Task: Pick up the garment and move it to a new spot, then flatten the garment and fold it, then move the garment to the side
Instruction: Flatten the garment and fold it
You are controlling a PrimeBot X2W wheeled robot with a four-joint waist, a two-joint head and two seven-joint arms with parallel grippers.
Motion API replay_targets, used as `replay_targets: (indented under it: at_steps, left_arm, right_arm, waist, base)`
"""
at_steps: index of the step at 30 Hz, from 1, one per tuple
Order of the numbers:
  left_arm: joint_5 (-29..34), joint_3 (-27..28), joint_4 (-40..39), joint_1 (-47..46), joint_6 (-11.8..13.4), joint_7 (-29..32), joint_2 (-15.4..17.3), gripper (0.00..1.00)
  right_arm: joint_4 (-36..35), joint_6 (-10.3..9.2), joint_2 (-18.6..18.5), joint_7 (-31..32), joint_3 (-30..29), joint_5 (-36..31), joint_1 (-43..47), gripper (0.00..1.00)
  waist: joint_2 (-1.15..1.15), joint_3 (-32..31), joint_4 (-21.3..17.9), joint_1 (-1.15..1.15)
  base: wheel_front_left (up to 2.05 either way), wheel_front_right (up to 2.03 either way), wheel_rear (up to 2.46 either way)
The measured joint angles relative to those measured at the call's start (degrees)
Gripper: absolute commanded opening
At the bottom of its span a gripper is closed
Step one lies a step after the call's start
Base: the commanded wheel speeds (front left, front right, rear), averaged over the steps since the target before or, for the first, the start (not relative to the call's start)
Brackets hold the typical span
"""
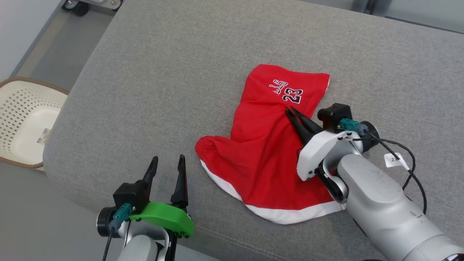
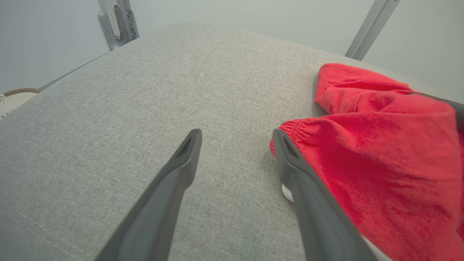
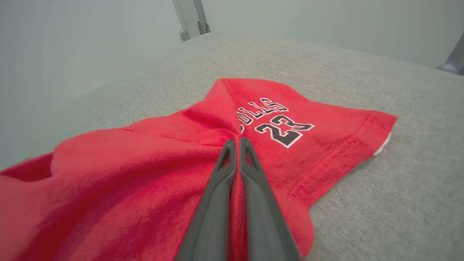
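Observation:
The garment is a pair of red shorts with white trim and a black "23" print, lying rumpled on the grey cushioned surface. My right gripper rests on its middle, just below the print. In the right wrist view the right gripper is shut, with a raised ridge of the garment pinched at its tips. My left gripper stands open near the front edge, left of the shorts. Seen from the left wrist, the left gripper holds nothing, and the garment has its elastic waistband just beyond the right finger.
A cream perforated basket sits on the floor past the surface's left edge. A black cable with a white tag hangs by my right wrist. Metal frame legs stand beyond the far edge. Bare grey fabric spreads left of and behind the shorts.

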Motion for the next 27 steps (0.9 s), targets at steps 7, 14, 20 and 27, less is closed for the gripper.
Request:
replay_targets:
  at_steps: [7,14,20,27]
  left_arm:
    - [0.4,-0.1,0.1,0.0,-0.4,0.0,0.0,1.0]
    - [0.5,-1.2,0.6,-0.8,-0.7,0.0,0.0,1.0]
    - [1.7,0.2,1.5,-1.4,-1.1,0.0,0.0,1.0]
    - [4.5,4.5,6.3,-6.3,-4.0,0.0,0.0,1.0]
  right_arm:
    - [2.1,0.0,-2.6,-1.8,-7.5,-3.0,0.1,0.0]
    - [4.8,0.0,-1.2,-2.1,-13.0,-8.2,1.3,1.0]
    - [-3.5,0.0,0.4,-2.3,-20.4,-11.5,3.3,1.0]
    - [-10.3,0.0,0.2,-2.3,-25.3,-13.1,14.0,1.0]
  waist:
    - [0.0,-0.6,-2.7,0.0]
    - [0.0,-1.0,-5.4,0.0]
    - [0.0,-1.7,-7.8,0.0]
    - [0.0,-2.9,-12.6,0.0]
  base:
    - [0.0,0.0,0.0]
    - [0.0,0.0,0.0]
    - [0.0,0.0,0.0]
    - [0.0,0.0,0.0]
